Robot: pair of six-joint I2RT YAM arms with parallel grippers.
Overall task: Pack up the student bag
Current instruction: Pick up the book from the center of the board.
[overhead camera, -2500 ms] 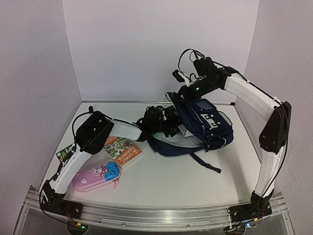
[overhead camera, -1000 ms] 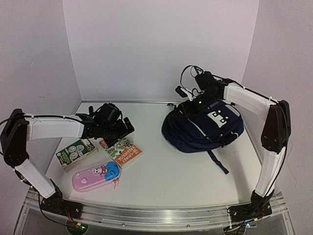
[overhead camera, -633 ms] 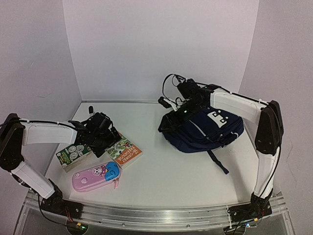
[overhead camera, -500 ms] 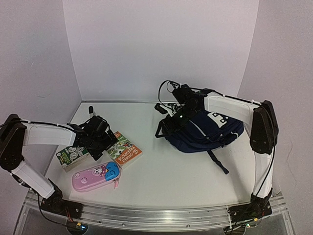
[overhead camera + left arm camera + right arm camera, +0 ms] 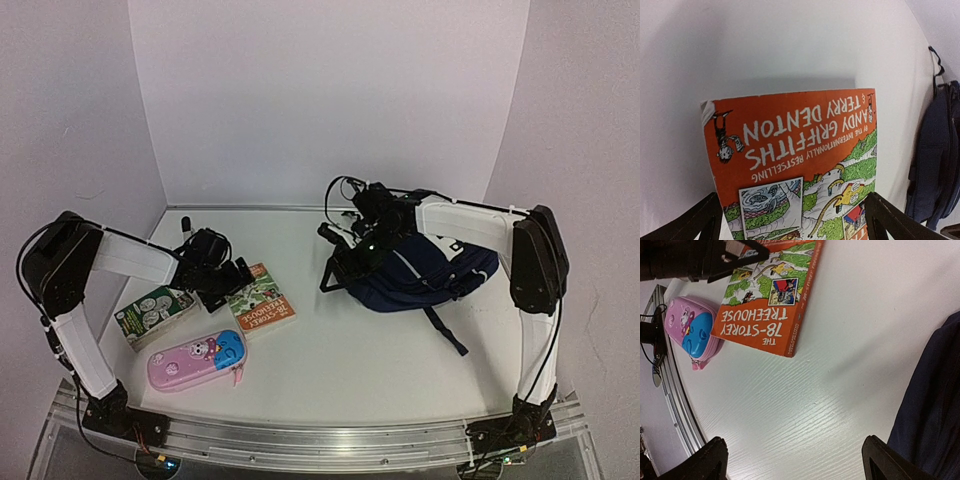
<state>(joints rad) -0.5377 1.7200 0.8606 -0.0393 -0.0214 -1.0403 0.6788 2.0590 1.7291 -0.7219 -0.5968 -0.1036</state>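
The left claw [image 5: 792, 202] stands wide open with nothing in its grip. Its two dark fingers [image 5: 700, 220] sit at either side of an orange book [image 5: 790, 150], whose cover fills the space between them; whether they touch its edges I cannot tell. That book lies flat on the white desk [image 5: 340, 370], at the left. Just to its left lies a second book with a green cover [image 5: 152, 312], and near them, toward the front edge, a pink and blue pencil case [image 5: 197, 358]. The right claw [image 5: 795, 450] is also spread wide and holds nothing. It hangs over bare desk, with the orange book and the pencil case in its wrist view further off. Just beside it, to the right, is the student bag [image 5: 430, 272], a navy backpack with thin pale stripes. The bag lies slumped on the right rear part of the desk, partly under the right arm, with one strap [image 5: 445, 335] trailing toward the front.
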